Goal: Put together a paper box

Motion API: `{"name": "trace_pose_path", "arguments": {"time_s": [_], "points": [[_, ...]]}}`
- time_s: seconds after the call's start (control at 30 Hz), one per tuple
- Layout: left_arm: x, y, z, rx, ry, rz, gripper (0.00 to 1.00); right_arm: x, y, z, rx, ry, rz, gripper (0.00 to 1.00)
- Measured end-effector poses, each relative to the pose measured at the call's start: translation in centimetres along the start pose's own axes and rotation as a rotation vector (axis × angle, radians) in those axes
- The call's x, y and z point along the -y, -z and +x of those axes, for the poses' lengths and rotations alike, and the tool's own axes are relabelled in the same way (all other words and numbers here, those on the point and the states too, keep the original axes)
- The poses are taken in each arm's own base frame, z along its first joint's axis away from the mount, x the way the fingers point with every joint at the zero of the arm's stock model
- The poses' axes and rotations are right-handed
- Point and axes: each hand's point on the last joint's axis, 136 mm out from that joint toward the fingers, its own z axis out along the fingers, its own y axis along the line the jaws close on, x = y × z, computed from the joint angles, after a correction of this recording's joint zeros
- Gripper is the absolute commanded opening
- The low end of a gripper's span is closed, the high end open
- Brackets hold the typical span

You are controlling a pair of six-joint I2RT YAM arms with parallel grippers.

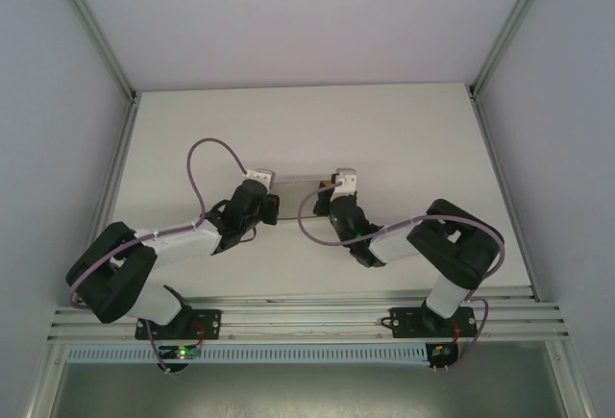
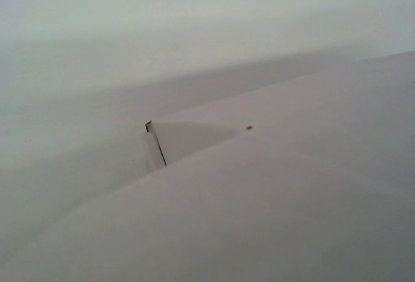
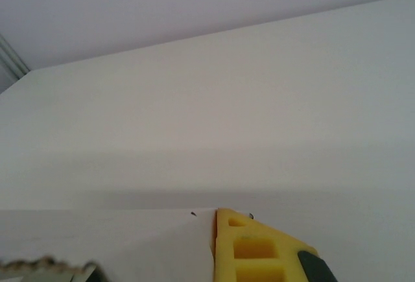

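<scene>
Pale panels walled the white tabletop carrying the paper box. The left hand and right hand sat at its ends, their openness impossible to tell.

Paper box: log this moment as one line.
paper box: between both grippers | left gripper: at its left end, grip unclear | right gripper: at its right end, grip unclear

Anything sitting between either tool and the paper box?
Nothing visible. In the top view the left tool and right tool are at opposite ends of the paper box; whether they grip it is unclear.
</scene>
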Motion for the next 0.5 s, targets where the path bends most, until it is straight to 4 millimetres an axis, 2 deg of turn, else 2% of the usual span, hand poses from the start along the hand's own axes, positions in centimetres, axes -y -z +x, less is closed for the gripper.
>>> {"name": "trace_pose_path", "arguments": {"time_s": [0.1, 0.27, 0.4, 0.43, 0.5], "points": [[0.1, -0.3, 0.0, 0.003, 0.001, 0.008, 0.0, 0.2, 0.2, 0.2, 0.029, 0.007, -0.014, 0.0], [0.4, -0.3, 0.2, 0.002, 0.002, 0.019, 0.09, 0.4, 0.8, 0.3, 0.044, 0.062, -0.009, 0.0], [0.7, 0.4, 0.6, -0.007, 0.006, 0.03, 0.25, 0.1, 1.1, 0.5, 0.039, 0.093, -0.007, 0.0], [0.8, 0.7, 0.8, -0.014, 0.008, 0.034, 0.31, -0.1, 1.2, 0.6, 0.036, 0.099, -0.011, 0.0], [1.0, 1.5, 1.1, -0.03, 0.01, 0.04, 0.48, -0.5, 1.4, 0.8, 0.03, 0.109, -0.021, 0.0]]}}
